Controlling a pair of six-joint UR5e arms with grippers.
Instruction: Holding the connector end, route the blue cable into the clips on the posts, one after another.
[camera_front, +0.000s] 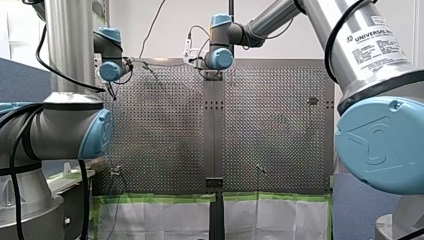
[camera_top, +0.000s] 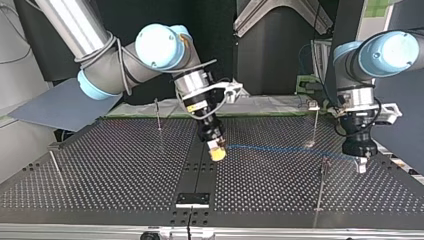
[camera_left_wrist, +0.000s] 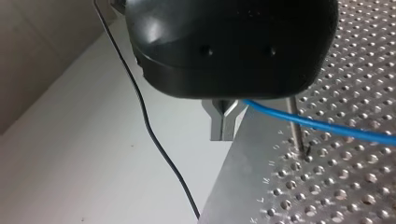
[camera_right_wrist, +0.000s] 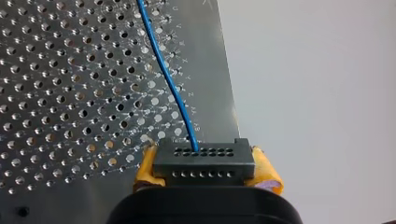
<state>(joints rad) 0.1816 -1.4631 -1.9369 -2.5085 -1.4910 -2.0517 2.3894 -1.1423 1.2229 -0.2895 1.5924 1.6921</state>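
My right claw (camera_top: 217, 150), mid top view, has its yellow pads (camera_right_wrist: 145, 165) clamped tight on the black connector (camera_right_wrist: 204, 164). Blue cable (camera_top: 280, 149) runs rightward from it to my left claw (camera_left_wrist: 227, 119), whose metal fingers (camera_left_wrist: 219, 127) are pinched closed on it.

You've got two grippers out there, my left gripper (camera_top: 361, 165) and my right gripper (camera_top: 218, 152), one blue cable (camera_top: 280, 148), one connector (camera_right_wrist: 204, 161), and four posts (camera_top: 158, 114) (camera_top: 55, 165) (camera_top: 316, 125) (camera_top: 321, 186) on one table (camera_top: 125, 167).
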